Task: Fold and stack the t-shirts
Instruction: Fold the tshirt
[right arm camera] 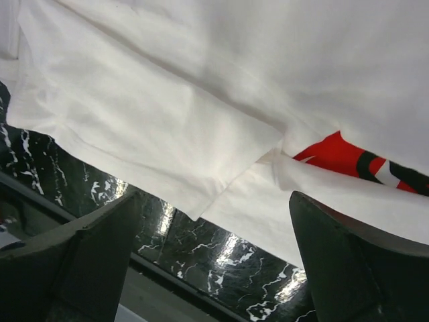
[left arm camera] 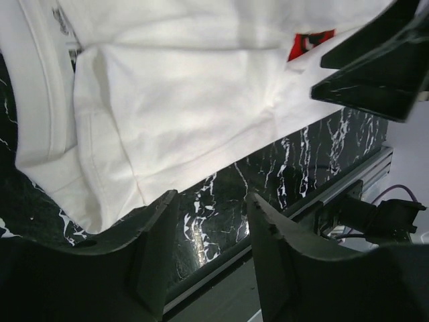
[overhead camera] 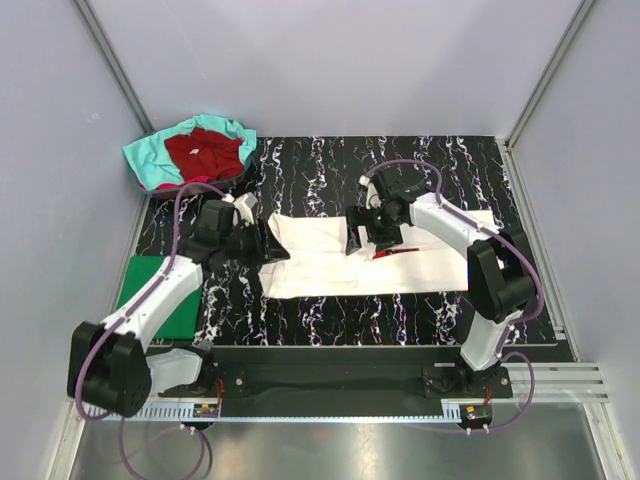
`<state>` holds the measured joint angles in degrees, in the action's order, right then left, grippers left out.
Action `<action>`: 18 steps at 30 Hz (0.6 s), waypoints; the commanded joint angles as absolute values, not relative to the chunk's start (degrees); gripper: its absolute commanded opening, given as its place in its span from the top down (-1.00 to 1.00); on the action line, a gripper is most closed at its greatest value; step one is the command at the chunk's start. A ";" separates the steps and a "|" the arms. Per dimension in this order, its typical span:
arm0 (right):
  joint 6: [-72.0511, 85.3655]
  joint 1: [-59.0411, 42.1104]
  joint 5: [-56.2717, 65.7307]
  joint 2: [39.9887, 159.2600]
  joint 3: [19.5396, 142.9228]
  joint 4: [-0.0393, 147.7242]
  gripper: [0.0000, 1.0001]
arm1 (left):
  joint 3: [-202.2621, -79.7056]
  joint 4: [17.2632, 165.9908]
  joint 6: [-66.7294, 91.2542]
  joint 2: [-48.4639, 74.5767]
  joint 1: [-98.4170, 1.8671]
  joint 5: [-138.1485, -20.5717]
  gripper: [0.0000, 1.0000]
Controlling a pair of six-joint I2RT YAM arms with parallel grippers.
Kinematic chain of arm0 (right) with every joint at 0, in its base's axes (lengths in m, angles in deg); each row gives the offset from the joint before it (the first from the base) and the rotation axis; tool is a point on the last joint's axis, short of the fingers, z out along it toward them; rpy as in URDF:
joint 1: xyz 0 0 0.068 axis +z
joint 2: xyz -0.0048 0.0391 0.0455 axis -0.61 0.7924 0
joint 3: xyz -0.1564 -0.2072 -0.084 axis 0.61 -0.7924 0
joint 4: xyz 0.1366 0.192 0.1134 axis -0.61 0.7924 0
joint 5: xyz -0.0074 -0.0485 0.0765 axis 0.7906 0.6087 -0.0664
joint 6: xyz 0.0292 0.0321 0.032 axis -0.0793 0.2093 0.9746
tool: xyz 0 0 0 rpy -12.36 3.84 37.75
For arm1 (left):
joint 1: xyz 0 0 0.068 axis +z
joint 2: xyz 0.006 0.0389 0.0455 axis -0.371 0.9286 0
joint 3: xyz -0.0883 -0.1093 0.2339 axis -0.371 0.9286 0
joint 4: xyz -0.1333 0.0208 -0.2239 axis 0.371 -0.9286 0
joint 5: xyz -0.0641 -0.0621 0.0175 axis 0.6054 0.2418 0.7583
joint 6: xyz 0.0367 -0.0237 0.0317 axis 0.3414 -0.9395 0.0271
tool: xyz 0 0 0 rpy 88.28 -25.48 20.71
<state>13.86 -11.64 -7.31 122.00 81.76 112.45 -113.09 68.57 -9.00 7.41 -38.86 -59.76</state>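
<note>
The white t-shirt (overhead camera: pixel 370 268) lies partly folded across the middle of the black marbled table, with a sliver of its red print (overhead camera: pixel 396 253) showing. My left gripper (overhead camera: pixel 270 241) is open and empty over the shirt's left end; in the left wrist view (left arm camera: pixel 211 231) only table shows between the fingers, with the white cloth (left arm camera: pixel 181 100) just beyond. My right gripper (overhead camera: pixel 357 240) is open and empty over the shirt's middle, just above a folded flap (right arm camera: pixel 167 134) and the red print (right arm camera: pixel 342 155). The green t-shirt (overhead camera: pixel 158 295) lies folded at the left. The dark red t-shirt (overhead camera: pixel 205 152) lies on the teal one (overhead camera: pixel 150 160), crumpled at the back left.
The table (overhead camera: pixel 330 175) has a metal rail (overhead camera: pixel 400 385) along its near edge, where both arm bases are bolted. Grey walls close the back and both sides. The right gripper's fingers (left arm camera: pixel 375 60) show at the top right of the left wrist view.
</note>
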 commanded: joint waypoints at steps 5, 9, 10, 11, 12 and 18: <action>-12.94 -2.01 4.28 120.75 85.66 111.04 -0.99 | -114.00 64.56 -9.81 -0.46 -38.83 -61.26 -0.06; -22.38 -0.68 4.90 123.92 86.98 107.62 -0.99 | -112.32 64.39 -10.26 -2.93 -38.91 -61.17 -0.06; -23.61 -0.77 4.55 125.14 87.42 107.18 -1.00 | -112.23 63.08 -10.00 -3.46 -38.91 -61.25 -0.06; -25.80 -0.85 3.68 125.85 88.55 106.74 -0.99 | -112.15 62.37 -9.39 -4.59 -38.83 -61.43 -0.06; -26.52 -0.77 3.32 126.82 89.44 106.91 -0.99 | -112.14 61.41 -9.12 -5.30 -38.83 -61.60 -0.07; -28.37 0.02 -0.73 137.70 98.05 112.18 -0.99 | -112.23 55.60 -7.01 -9.61 -38.83 -63.89 -0.07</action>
